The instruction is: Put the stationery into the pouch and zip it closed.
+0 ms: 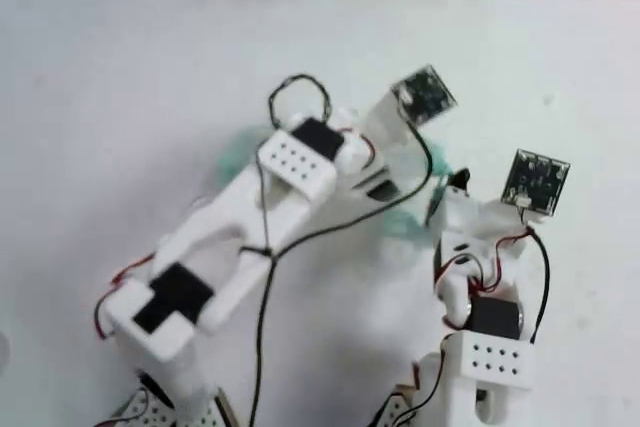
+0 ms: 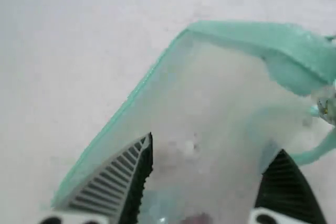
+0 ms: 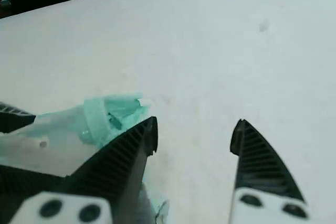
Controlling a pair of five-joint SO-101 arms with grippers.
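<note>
My left gripper [image 2: 216,145] is wide open. Its two ribbed black fingers [image 2: 131,177] are spread far apart and grip nothing. Directly beneath it, showing between those fingers, lies the flat translucent pouch with the mint-green border [image 2: 220,93], resting on the white table [image 2: 63,35]. The pouch's green top edge runs across just beyond my fingertips, and at one end the green band folds over on itself. I cannot tell whether my fingertips touch the plastic, nor what lies inside the pouch.

My right gripper [image 3: 197,123] is open too. Its jaws are well apart with bare table between them, and it has hold of nothing. The crumpled green end of the pouch sits just beside the outer face of one black finger, outside the gap.

From above, my left arm [image 1: 290,162] lies across the pouch, with green showing on both sides of it. My right gripper stands near the end of the pouch closest to it.
</note>
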